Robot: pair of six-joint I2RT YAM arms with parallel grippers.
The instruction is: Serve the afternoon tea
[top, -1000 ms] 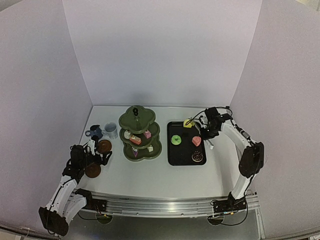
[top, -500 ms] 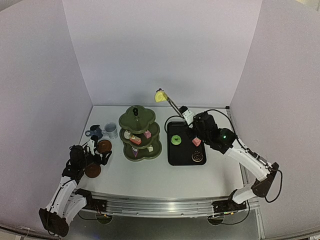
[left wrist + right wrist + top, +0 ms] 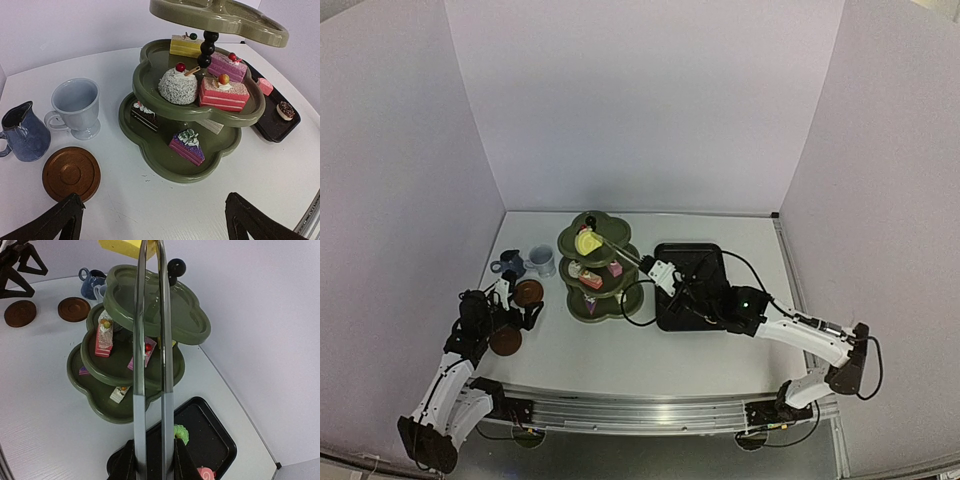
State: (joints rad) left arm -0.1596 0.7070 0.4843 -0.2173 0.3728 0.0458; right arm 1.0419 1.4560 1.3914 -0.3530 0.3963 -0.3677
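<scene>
Right tool clamped on the tongs, which pinch the yellow cake over the top tier of the stand. Left tool gapes wide, empty, near a saucer. Lower until the cake rests flat before you let the tongs spread.

Left arm: low at near-left corner, links angled up and forward, wrist about level. Left tool: jaws spread wide, gripping nothing; both dark fingertips at bottom edge of wrist view. Right arm: elbow folded out far right, forearm reaching left, low. Right tool: jaws clamped tight on metal tongs, pointing left and away from bases.
</scene>
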